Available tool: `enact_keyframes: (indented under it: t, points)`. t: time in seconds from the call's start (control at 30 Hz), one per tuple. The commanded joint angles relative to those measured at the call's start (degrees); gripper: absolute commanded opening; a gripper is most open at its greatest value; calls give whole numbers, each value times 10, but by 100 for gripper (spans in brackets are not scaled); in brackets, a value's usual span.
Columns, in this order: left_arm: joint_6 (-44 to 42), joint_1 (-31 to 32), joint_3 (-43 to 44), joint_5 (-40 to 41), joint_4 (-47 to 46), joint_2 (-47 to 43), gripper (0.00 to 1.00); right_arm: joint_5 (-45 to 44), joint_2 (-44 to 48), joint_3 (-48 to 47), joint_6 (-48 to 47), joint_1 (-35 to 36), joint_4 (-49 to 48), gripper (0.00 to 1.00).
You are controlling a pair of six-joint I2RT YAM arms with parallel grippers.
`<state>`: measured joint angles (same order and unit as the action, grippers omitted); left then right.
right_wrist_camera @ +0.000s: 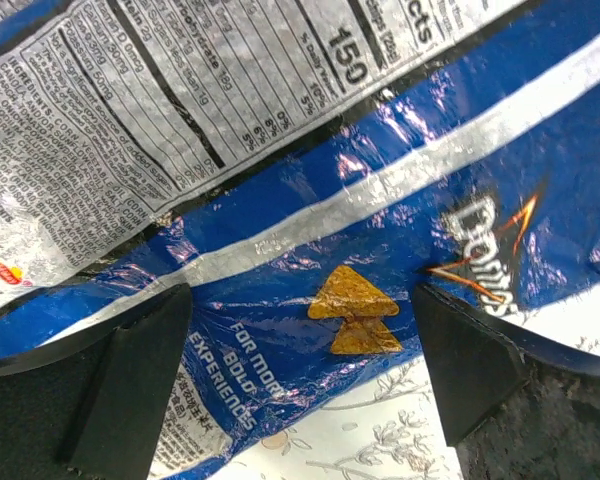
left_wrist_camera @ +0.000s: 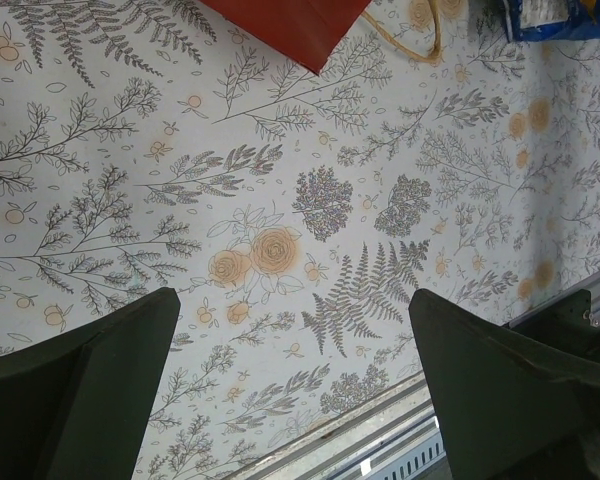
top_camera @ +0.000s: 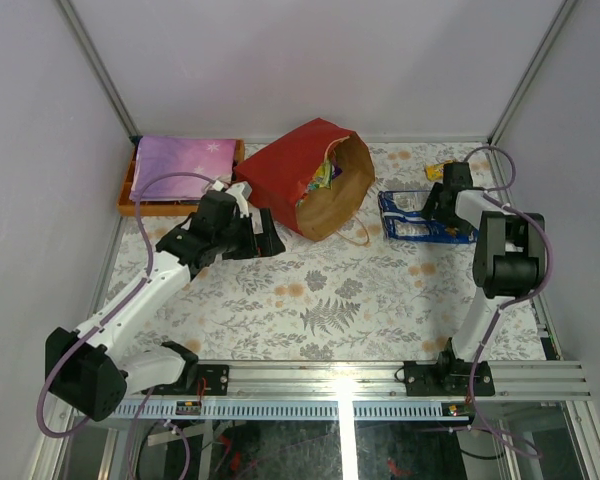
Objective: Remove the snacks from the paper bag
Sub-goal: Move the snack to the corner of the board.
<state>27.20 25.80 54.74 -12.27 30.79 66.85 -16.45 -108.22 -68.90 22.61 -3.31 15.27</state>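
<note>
My R gripper point(right_wrist_camera: 300, 310) is hanging w/ fingers spread wide over the blue chip bag point(top_camera: 412, 216), which is lying flat just right of the red paper bag point(top_camera: 292, 175). That bag's lying on its side at far centre, more packets point(top_camera: 321, 179) showing in its mouth. My L gripper point(left_wrist_camera: 295, 315) is hovering, also spread, over bare tablecloth point(left_wrist_camera: 280, 170) near-left of it.

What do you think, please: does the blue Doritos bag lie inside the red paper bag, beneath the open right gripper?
No: the top external view shows the blue Doritos bag outside the red paper bag, on the table, beneath the open right gripper.
</note>
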Motion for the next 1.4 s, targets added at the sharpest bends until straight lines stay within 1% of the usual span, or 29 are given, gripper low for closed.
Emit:
enact_keyframes:
  t: [0.0,0.2,0.43,0.73,0.93,1.03,1.13,1.27,1.37]
  points:
    - [-10,-4,15,0,3,1,100,6,-26,-55,-13,4,-12,99]
    - [-7,-4,22,7,3,6,100,11,-88,-116,-8,1,-3,99]
    - [-7,-4,37,13,5,26,100,18,-158,-214,-15,-1,22,99]
    - [-4,-5,56,20,8,49,100,40,-227,-334,-11,-7,48,99]
    - [0,-4,67,24,10,57,100,56,-254,-392,-19,-11,58,99]
    - [0,-4,71,25,10,57,100,69,-244,-394,-23,-12,61,99]
    - [0,-4,72,31,10,51,100,82,-202,-376,-24,-14,53,99]
    - [-1,-4,71,41,10,44,99,105,-119,-331,-9,-13,38,99]
    - [-7,-4,70,45,4,43,100,134,-33,-266,19,-13,4,99]
